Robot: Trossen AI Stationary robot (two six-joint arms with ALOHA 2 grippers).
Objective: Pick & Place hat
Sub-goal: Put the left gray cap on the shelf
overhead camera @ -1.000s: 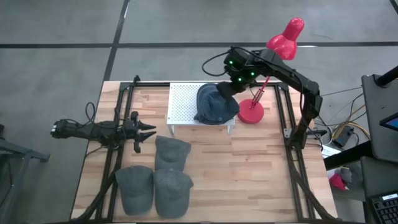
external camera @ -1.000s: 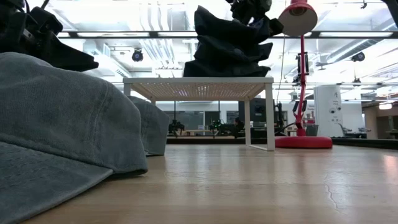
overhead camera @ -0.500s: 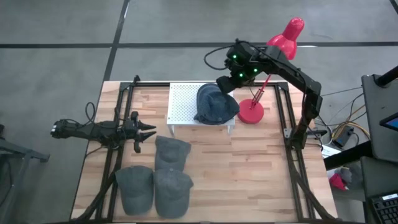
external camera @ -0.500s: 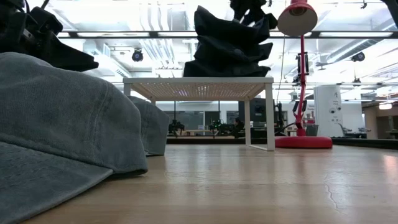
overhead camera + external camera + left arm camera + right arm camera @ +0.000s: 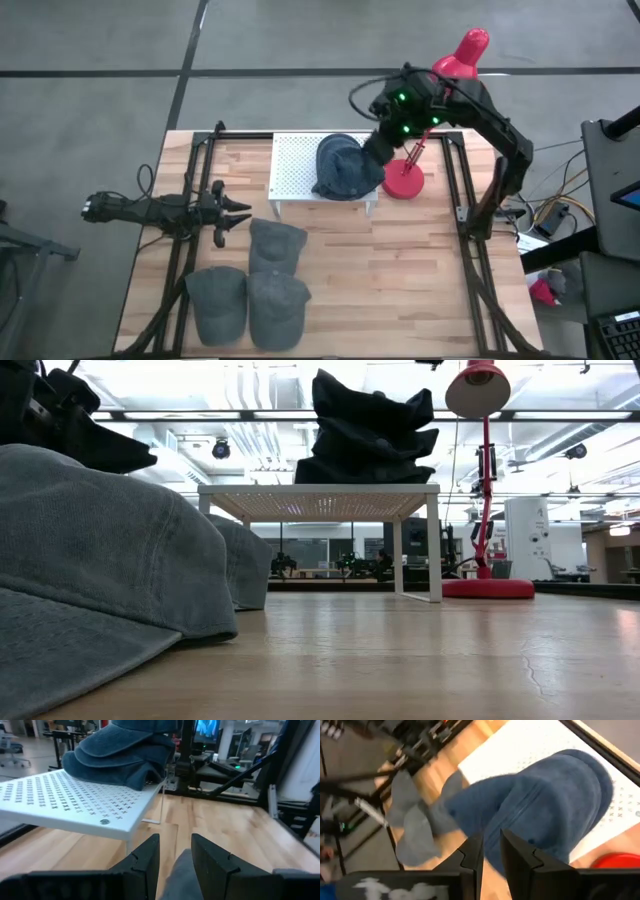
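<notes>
A stack of blue denim caps (image 5: 347, 167) lies on the white perforated metal stand (image 5: 295, 166) at the back of the pale wooden tabletop (image 5: 400, 270). The right gripper (image 5: 380, 150) hangs just above the stack's far-right edge, nearly closed, grasping nothing. The left gripper (image 5: 236, 211) waits well apart near three grey caps (image 5: 262, 280), narrowly parted, empty.

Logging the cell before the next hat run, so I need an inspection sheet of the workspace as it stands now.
Surface: wooden table.
Job's things: stack of blue hats lies on white perforated stand; three grey hats lie near the front.
Clutter: red lamp beside the stand.
Hands: right hand above the blue hats' edge, empty; left hand parked, empty.
Cables: black cable on right arm.
Surroundings: grey floor; equipment at right.
</notes>
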